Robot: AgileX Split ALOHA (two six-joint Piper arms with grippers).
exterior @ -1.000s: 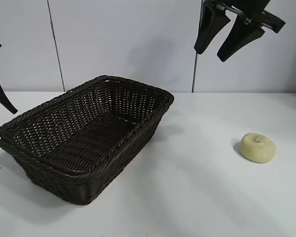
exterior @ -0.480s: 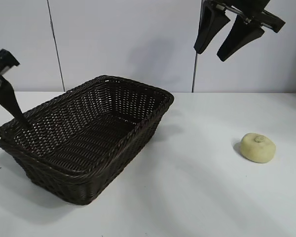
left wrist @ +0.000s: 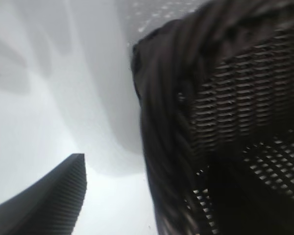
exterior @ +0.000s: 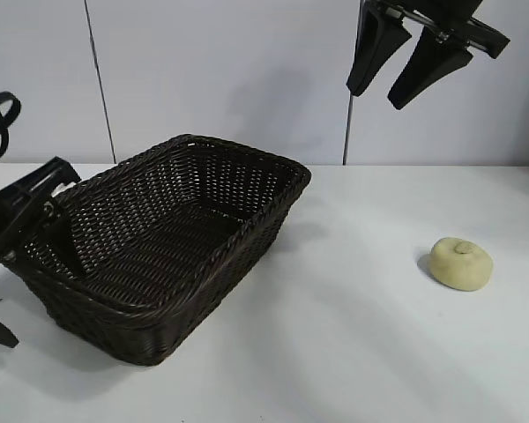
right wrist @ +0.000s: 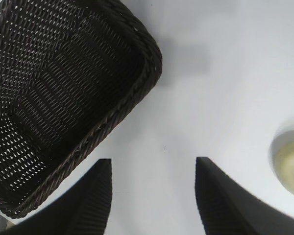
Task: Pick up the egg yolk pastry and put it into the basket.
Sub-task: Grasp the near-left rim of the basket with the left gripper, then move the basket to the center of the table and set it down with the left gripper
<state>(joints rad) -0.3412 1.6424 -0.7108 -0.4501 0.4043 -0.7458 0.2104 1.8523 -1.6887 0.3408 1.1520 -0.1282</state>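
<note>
The egg yolk pastry (exterior: 460,263), a small pale yellow bun with a nub on top, lies on the white table at the right; it also shows in the right wrist view (right wrist: 291,166). The dark brown wicker basket (exterior: 213,145) stands at the left, empty. My right gripper (exterior: 376,95) hangs open and empty high above the table, up and left of the pastry. My left gripper (exterior: 40,304) is open at the basket's left end and straddles its braided rim (left wrist: 161,122): one finger (left wrist: 59,200) is outside, the other inside the basket and mostly hidden.
The white table (exterior: 353,352) runs to a pale wall behind. In the right wrist view the basket's corner (right wrist: 147,63) lies to one side of the open gripper (right wrist: 153,160), with bare table between the fingers.
My left gripper has come in from the left edge and dropped down over the basket's left rim. The right gripper, the pastry and the basket have not moved.
</note>
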